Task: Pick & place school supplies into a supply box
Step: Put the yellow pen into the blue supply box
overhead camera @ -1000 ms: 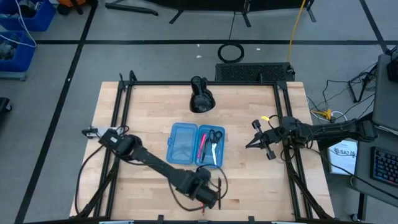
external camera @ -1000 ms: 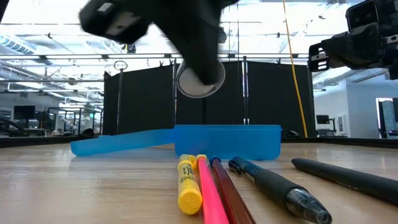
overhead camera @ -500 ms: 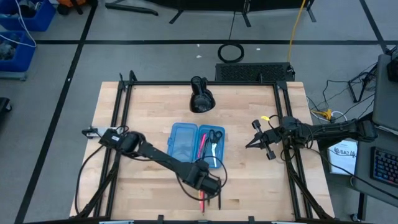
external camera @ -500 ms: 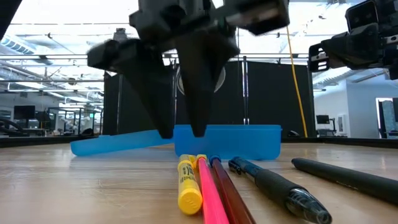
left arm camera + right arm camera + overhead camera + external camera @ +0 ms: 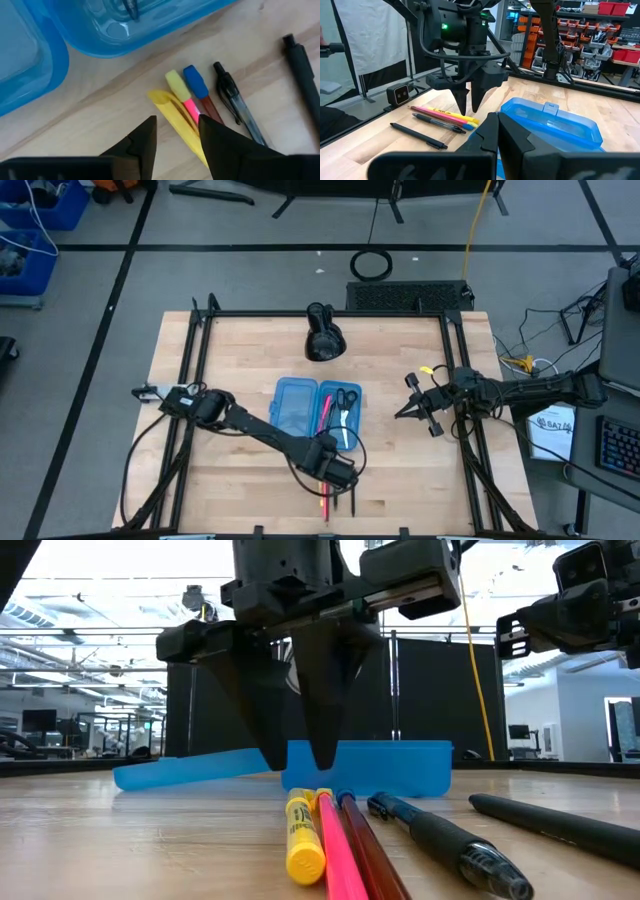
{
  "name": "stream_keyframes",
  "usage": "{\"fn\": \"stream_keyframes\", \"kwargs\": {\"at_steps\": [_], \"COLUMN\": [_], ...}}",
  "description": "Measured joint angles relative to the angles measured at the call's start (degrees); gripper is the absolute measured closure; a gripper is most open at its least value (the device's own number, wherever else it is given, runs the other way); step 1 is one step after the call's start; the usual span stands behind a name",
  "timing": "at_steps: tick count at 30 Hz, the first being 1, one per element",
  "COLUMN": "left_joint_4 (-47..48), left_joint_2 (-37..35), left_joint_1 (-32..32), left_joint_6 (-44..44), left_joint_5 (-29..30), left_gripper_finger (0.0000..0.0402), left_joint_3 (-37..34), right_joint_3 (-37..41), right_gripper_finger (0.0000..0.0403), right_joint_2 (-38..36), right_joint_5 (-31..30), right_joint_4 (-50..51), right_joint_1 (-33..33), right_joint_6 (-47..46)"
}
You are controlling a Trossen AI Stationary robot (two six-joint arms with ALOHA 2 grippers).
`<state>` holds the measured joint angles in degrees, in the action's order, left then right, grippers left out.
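Several pens lie side by side near the table's front edge: a yellow one, a pink one, a blue-capped red pencil, a clear black pen and a black pen. My left gripper points straight down just above their far ends, open, its fingers on either side of the yellow pen and touching nothing. The open blue supply box lies flat behind them, with scissors and a pink pen in its right half. My right gripper waits shut at the right.
A bulky black lamp-like object stands at the far middle of the table. A black frame runs along the table's sides. Bare wood lies between the box and my right arm.
My left gripper has moved from the table's near edge toward the box and come down over the pens. It has tipped until it points straight down, and its fingers now stand apart. The pens and the box have stayed put.
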<state>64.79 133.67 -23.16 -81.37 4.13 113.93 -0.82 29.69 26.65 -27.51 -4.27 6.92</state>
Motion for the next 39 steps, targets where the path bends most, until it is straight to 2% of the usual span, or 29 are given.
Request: {"fn": "stream_keyframes", "kwargs": {"at_steps": [6, 19, 32, 39], "left_joint_4": [-1.49, -1.46, -0.73, 0.16], "left_joint_2": [0.00, 1.22, 3.63, 3.74], "left_joint_1": [-0.08, -2.01, -2.25, -2.54], "left_joint_6": [-1.02, -6.21, -5.55, -3.44], "left_joint_5": [0.43, 0.64, -1.69, -0.47], "left_gripper_finger": [0.0269, 0.0270, 0.0270, 0.0270], "left_joint_3": [0.00, 0.00, 0.24, 0.24], "right_joint_3": [0.00, 0.00, 0.00, 0.00], "right_gripper_finger": [0.0403, 0.0403, 0.0403, 0.0403], "right_joint_2": [0.00, 0.00, 0.61, 0.61], "right_joint_5": [0.00, 0.02, 0.00, 0.00], "right_joint_4": [0.01, 0.11, 0.09, 0.13], "right_joint_1": [0.00, 0.00, 0.00, -0.01], "right_joint_6": [0.06, 0.17, 0.19, 0.21]}}
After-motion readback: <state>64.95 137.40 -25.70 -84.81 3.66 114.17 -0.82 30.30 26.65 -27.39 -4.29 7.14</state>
